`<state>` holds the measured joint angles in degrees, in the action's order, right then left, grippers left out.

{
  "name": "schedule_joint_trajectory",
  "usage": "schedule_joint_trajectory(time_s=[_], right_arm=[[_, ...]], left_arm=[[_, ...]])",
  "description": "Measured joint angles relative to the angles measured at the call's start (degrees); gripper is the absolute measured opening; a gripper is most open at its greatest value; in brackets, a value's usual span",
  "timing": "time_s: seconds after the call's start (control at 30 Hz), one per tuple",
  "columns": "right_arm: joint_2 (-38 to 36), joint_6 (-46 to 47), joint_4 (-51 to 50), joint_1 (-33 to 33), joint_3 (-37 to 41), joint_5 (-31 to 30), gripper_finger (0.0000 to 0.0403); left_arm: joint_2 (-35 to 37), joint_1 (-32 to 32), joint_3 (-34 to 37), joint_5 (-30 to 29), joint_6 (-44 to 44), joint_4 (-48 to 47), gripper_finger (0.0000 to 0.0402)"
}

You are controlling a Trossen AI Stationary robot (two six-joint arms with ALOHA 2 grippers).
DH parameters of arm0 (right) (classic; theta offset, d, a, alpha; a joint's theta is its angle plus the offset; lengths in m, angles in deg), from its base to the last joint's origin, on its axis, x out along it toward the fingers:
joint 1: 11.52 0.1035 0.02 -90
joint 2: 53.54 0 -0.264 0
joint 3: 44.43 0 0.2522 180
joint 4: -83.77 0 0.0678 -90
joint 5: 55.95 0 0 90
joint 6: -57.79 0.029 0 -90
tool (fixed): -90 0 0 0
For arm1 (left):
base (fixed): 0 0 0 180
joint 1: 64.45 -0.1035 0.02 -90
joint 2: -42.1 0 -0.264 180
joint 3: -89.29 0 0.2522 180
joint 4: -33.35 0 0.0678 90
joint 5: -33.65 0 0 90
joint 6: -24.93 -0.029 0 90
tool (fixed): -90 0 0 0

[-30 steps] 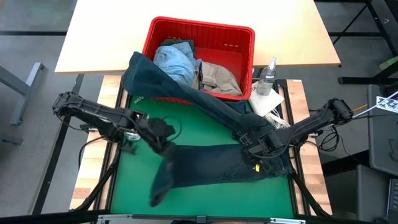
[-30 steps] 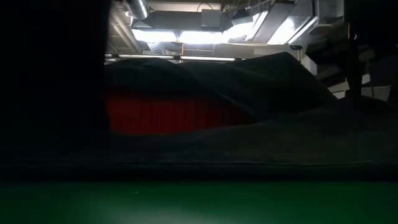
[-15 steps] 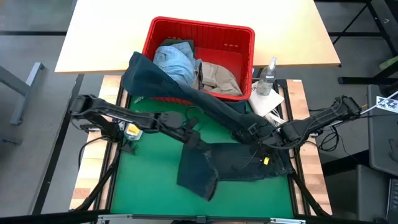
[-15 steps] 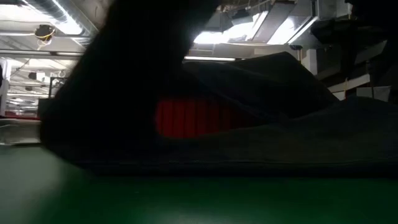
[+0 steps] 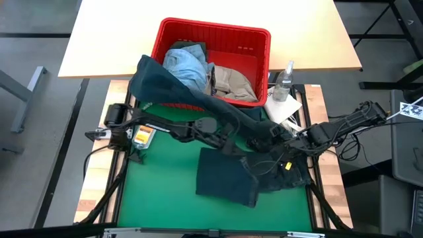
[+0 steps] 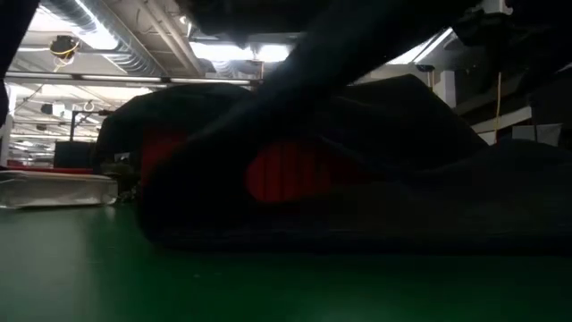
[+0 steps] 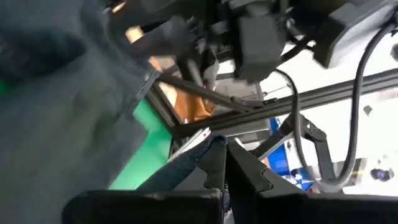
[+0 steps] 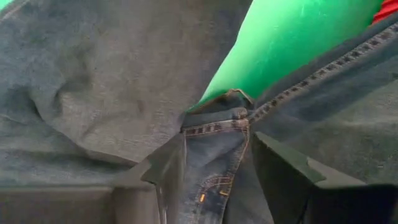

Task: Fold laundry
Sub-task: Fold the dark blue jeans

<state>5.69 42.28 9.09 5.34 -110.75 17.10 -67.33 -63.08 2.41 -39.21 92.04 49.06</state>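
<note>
Dragging done: left claw (image 5: 228, 147), clamped on the navy jeans (image 5: 228, 177) leg hem, swept it right across the desk (image 5: 158, 198), doubling the leg. Right claw (image 5: 285, 149) sits wide astride the waistband. First fold nearly laid.

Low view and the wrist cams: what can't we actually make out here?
- Low view: dark navy jeans fill the middle and right in shadow; both claws hidden, red basket only a sliver.
- High view: left claw tips lost against dark denim; right claw merges with cables and cloth.
- Left wrist view: blurred; fabric pinched in the fingers runs out of frame.
- Right wrist view: waistband between fingers; contact unclear.
</note>
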Motion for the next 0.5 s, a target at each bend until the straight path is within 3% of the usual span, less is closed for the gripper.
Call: schedule_joint_trajectory(time_s=[0.3, 0.5], right_arm=[[-0.9, 0.0, -2.0, 0.0, 0.0, -0.5, 0.0186], [-1.1, 0.0, -2.4, 0.0, 0.0, -0.5, 0.0186]], left_arm=[[-11.9, 0.1, -15.1, 1.3, -4.8, -1.6, 0.0], [-18.3, -0.1, -18.7, 0.4, -4.5, -2.1, 0.0]])
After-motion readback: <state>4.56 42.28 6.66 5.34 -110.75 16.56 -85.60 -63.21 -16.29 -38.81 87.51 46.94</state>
